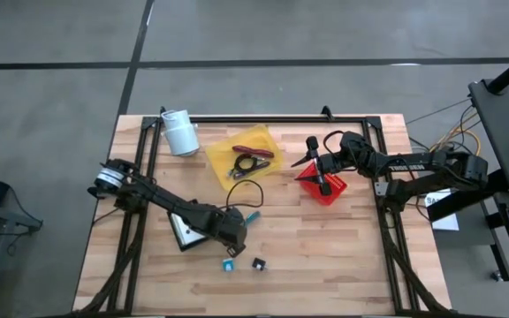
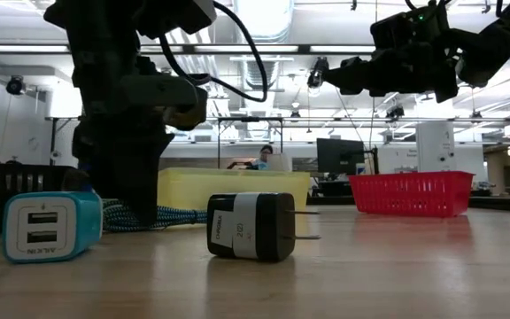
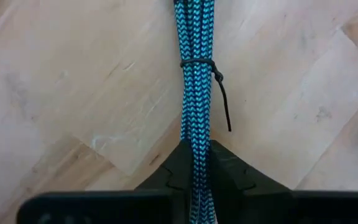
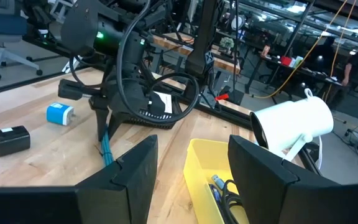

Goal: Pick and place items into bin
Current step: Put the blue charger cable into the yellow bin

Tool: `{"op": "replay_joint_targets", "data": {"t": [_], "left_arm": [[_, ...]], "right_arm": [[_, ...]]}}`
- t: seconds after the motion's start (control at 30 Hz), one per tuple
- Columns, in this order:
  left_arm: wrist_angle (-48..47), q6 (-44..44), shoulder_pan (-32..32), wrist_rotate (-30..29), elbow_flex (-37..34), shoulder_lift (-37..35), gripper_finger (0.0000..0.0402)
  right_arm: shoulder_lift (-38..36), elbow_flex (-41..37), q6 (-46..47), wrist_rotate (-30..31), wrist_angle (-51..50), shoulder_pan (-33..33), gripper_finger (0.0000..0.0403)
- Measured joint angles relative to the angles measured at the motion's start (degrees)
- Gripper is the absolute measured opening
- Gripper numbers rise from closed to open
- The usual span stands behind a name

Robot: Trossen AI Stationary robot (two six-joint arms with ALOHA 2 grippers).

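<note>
Nearest the front edge of the table (image 1: pixel 343 265): a blue charger cube (image 1: pixel 228 264) (image 2: pixel 51 226) and a black plug adapter (image 1: pixel 258 263) (image 2: pixel 251 227), just beside each other but apart, both lying loose on the wood.

Just behind them: the left gripper (image 1: pixel 237 231) (image 3: pixel 196 149), down at the tabletop and clenched on a teal braided cable (image 3: pixel 196 74) (image 1: pixel 251 215); fingers pressed against both sides of the bundle; cable tied with a thin black tie and stretched flat on the wood ahead of the fingers.

Beside the left arm: a dark flat tray (image 1: pixel 182 234) with a white card in it.

Farther back, near the middle: the yellow bin (image 1: pixel 224 146) (image 2: pixel 237 182), with a coiled black cord (image 1: pixel 247 166) and a dark red bar (image 1: pixel 253 151) inside.

Beside it: a red basket (image 1: pixel 330 190) (image 2: pixel 410 193); above it, well clear of the table, the right gripper (image 1: pixel 315 163) (image 4: pixel 191 155), fingers partly open and holding nothing.

At the far edge, near the bin: a white container with a handle.
</note>
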Motion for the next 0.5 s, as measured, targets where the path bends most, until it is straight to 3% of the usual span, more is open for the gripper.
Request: {"op": "replay_joint_targets", "data": {"t": [0.23, 0.5], "left_arm": [[0.5, 11.3, 1.5, -1.1, 2.6, 0.0, 0.0025], [0.5, 26.3, 5.4, -7.2, 9.3, 0.0, 0.0019]], "right_arm": [[0.0, 0.0, 0.0, 0.0, 0.0, 0.0, 0.0183], [0.0, 0.0, 0.0, 0.0, 0.0, 0.0, 0.0183]]}}
